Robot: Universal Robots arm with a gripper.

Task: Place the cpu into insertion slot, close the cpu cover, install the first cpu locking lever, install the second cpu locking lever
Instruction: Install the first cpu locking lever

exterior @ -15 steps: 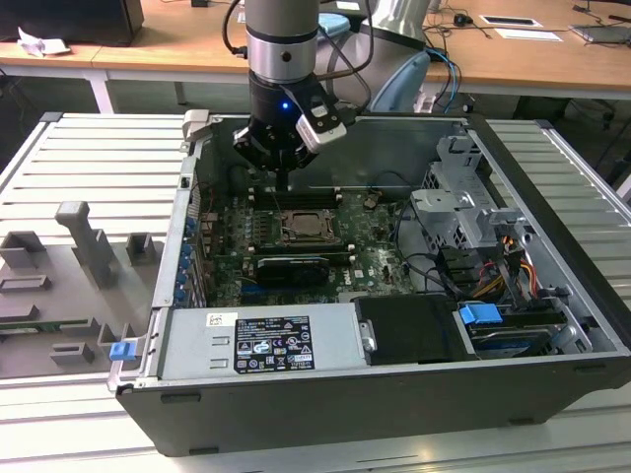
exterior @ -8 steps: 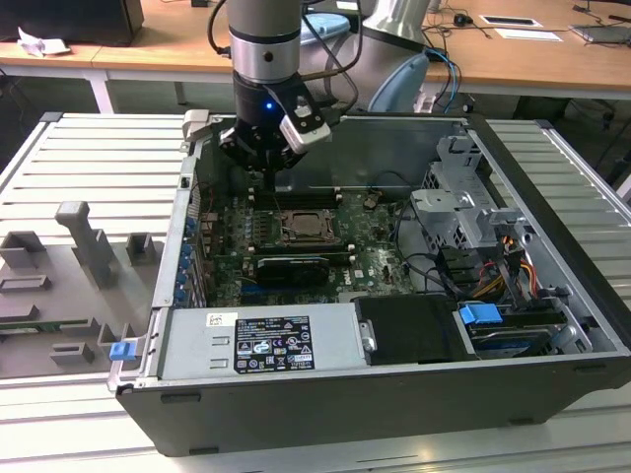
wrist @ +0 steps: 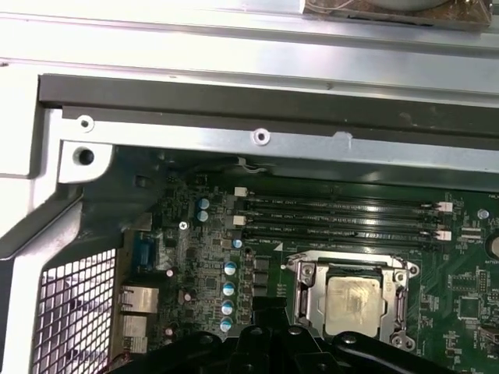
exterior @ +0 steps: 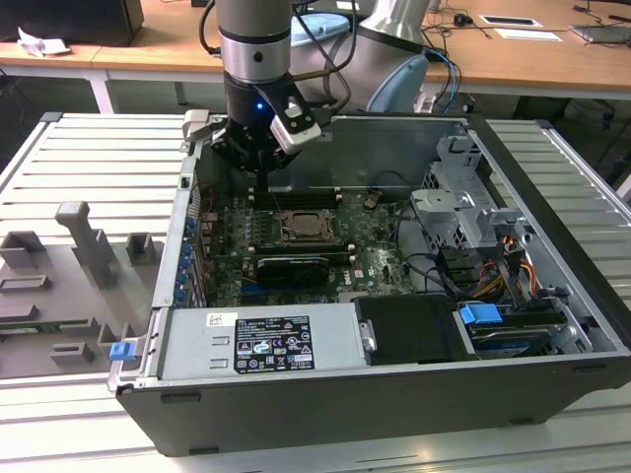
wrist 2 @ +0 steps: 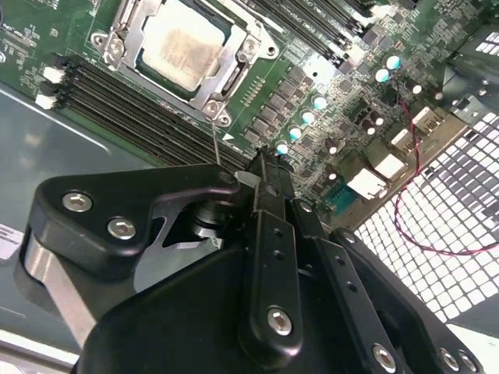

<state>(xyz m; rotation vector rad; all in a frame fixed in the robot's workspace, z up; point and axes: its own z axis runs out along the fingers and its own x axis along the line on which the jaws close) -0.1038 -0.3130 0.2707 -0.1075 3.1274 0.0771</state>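
Observation:
The cpu (wrist 2: 183,43) (wrist: 355,300) lies flat in the insertion slot (exterior: 306,229) on the green board. Its pale tan-silver face shows through the window of the cpu cover (wrist 2: 232,70) (wrist: 310,290), which is folded down around it. A thin metal locking lever (wrist 2: 216,144) rises from a corner of the socket up to my fingertips. My gripper (wrist 2: 263,162) (wrist: 263,313) (exterior: 260,163) hangs over the board just beside the socket, towards the exterior view's left. Its fingers are pressed together, with nothing seen between them.
Long black memory slots (wrist 2: 140,109) (wrist: 343,206) run between my gripper and the socket. The case's back wall (wrist: 257,117) and a perforated grille (wrist 2: 452,226) are close by. A power supply (exterior: 256,340), drive cage (exterior: 463,207) and cables (exterior: 513,266) fill the case.

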